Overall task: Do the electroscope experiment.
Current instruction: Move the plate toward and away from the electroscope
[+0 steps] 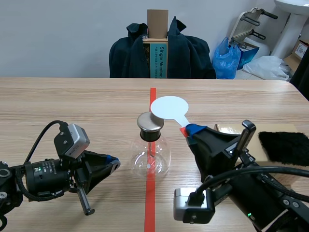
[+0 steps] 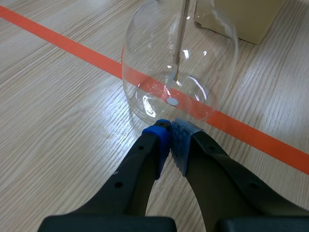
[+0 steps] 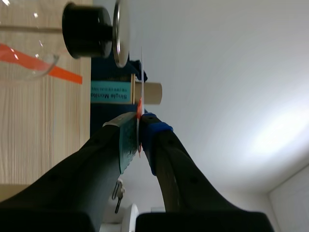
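The electroscope, a clear glass flask (image 1: 152, 157) with a black stopper and a round metal cap (image 1: 150, 123), stands on the red tape line mid-table. My right gripper (image 1: 189, 129) is shut on the handle of a white round paddle (image 1: 169, 107), whose disc hangs just above and behind the cap. In the right wrist view the paddle (image 3: 142, 72) shows edge-on, a small gap from the cap (image 3: 120, 34), its handle pinched in the gripper (image 3: 139, 128). My left gripper (image 1: 112, 163) lies low to the flask's left, shut on nothing, its tips (image 2: 170, 130) right at the flask (image 2: 181, 63) base.
A black fuzzy cloth (image 1: 285, 146) lies on a tan board at the right, behind my right arm. Across the table a chair draped in a dark jacket (image 1: 190, 53) holds a cardboard box.
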You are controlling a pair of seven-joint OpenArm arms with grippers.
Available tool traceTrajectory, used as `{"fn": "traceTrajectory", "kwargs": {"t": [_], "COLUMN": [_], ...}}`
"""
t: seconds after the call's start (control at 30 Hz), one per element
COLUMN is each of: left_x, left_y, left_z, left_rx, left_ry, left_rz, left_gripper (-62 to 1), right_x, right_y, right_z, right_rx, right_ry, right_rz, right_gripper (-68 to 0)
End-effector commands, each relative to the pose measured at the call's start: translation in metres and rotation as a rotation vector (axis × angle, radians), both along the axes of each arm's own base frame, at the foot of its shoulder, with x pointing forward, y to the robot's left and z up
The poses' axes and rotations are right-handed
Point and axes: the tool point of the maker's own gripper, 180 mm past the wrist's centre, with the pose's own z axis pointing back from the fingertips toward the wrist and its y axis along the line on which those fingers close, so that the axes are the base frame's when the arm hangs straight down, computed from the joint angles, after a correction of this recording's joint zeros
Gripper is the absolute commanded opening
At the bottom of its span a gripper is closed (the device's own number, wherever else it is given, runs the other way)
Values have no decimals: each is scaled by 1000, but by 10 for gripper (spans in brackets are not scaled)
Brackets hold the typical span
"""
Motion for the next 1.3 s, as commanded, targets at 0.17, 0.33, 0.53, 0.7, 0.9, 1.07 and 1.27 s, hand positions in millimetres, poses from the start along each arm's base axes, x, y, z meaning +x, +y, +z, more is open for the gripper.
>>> {"fn": "traceTrajectory", "kwargs": {"t": [0.17,0.33,0.53,0.7,0.9,1.07,1.27], "left_x": [4,4,4,4,4,4,4], "left_y": [-3,-3,-3,-3,-3,-3,-3], "left_z": [9,9,8,8,8,8,8], "left_rx": [-25,-25,-25,-24,-24,-24,-24], "left_ry": [-24,-24,-23,-23,-23,-23,-23], "left_rz": [3,3,3,3,3,3,3], "left_gripper": [-582,-582,-582,-582,-582,-582,-582], "right_x": [16,23,26,23,14,4,-8], "right_y": [-23,-38,-47,-39,-23,-7,7], "right_z": [8,8,8,8,7,6,5], "right_rx": [10,15,7,5,0,-6,-11], "right_ry": [-27,-26,-28,-27,-25,-23,-21], "right_rz": [-134,-226,-268,-222,-119,-15,84], "right_gripper": [-667,-667,-667,-667,-667,-667,-667]}}
